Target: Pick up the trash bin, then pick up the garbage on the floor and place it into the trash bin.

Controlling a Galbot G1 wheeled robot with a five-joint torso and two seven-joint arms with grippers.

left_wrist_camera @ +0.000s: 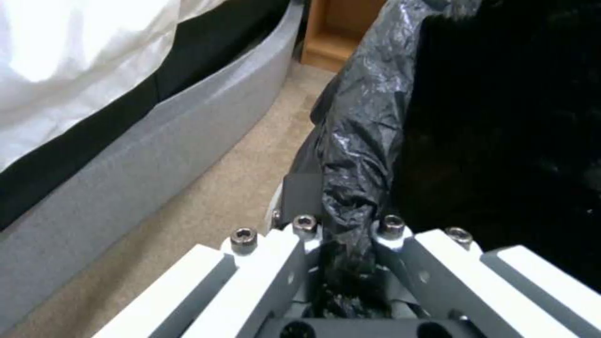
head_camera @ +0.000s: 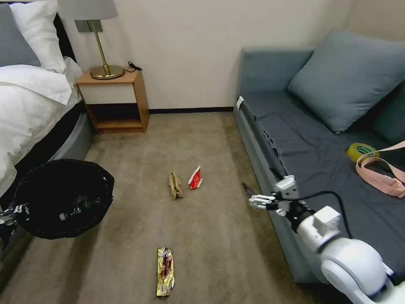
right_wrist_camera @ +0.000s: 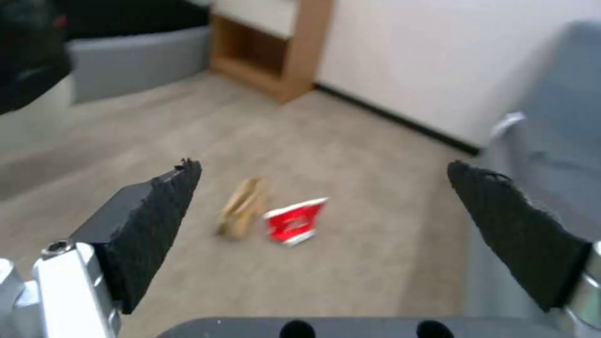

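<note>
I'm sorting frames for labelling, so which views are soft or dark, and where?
Head view: evenly lit and sharp; the trash bin interior is dark.
Left wrist view: the bin liner is near black, the white bedding blown out.
Right wrist view: the brown paper and red packet are blurred between the right pincer pads.

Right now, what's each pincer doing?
Left pincer: shut on the trash bin rim.
Right pincer: open, holding nothing.
</note>
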